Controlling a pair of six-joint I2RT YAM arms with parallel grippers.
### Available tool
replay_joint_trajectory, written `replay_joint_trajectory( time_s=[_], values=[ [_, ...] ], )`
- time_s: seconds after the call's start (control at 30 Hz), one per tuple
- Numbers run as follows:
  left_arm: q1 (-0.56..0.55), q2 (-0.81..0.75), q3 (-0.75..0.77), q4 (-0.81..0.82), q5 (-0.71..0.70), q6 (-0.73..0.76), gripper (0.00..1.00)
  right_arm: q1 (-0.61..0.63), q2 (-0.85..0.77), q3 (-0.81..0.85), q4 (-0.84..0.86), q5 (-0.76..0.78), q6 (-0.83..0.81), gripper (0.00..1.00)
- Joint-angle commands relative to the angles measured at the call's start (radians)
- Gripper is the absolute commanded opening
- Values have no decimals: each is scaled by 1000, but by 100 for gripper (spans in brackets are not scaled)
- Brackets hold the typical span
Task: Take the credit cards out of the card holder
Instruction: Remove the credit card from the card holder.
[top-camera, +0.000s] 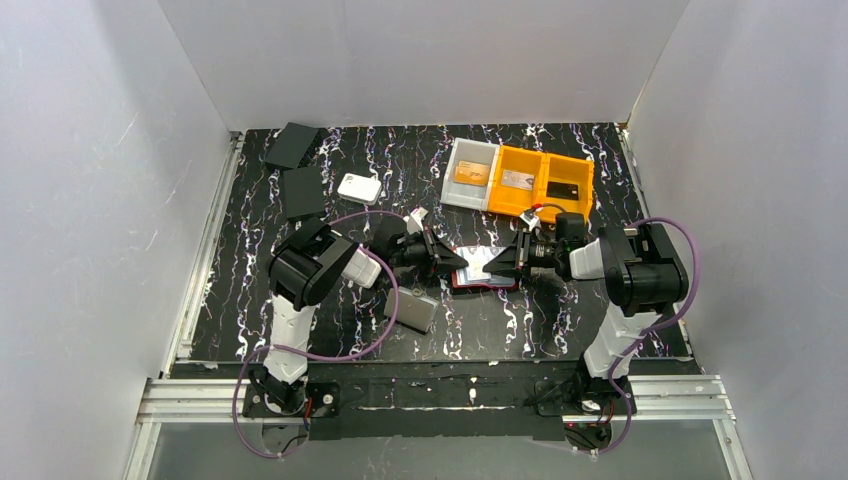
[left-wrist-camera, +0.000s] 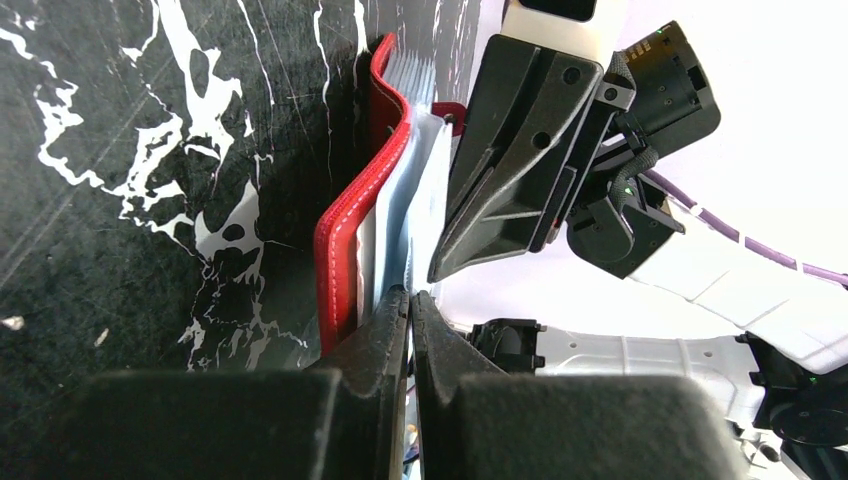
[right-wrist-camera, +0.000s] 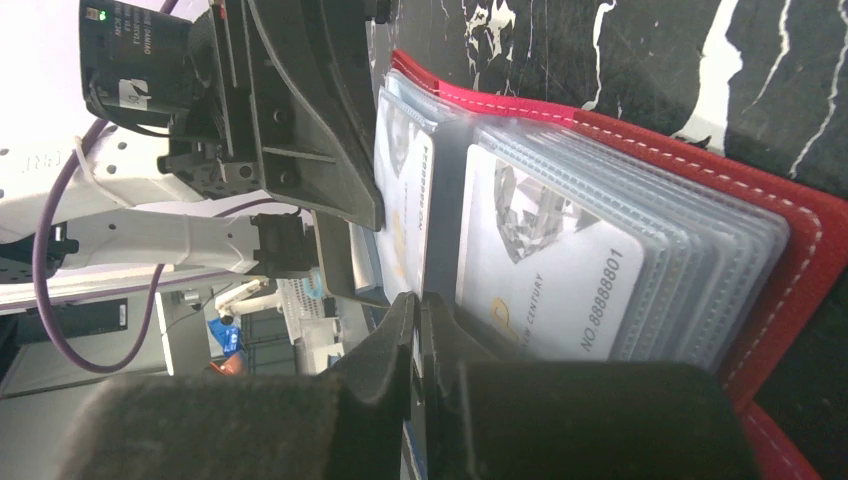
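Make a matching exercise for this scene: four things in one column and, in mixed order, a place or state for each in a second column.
Things:
1 card holder
2 white box
3 grey case
4 orange-gold card

Places or states:
A inside the pale tray
B lying open, clear sleeves showing
C beside the black flat case
D closest of the four to the near edge

Pairs: 1-B, 2-C, 3-D, 4-A

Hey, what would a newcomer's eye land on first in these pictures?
The open red card holder at mid-table, with the left tool and right tool at its clear sleeves on either side. Behind it, bright orange bins already hold cards.
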Motion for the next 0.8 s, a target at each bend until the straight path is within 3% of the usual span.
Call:
replay_joint_trajectory(
  time_s=[0.0,0.13,0.77],
  values=[
    [-21,-3,5,27,47,-1,0,-9,-12,29,30,-5,-1,6],
    [-11,0,-16,44,27,-12,0,-25,-19,25,24,4,-6,1],
    [26,5,-51,91,20,-40,0,-16,-10,30,-59,15,-81,1]
  ],
)
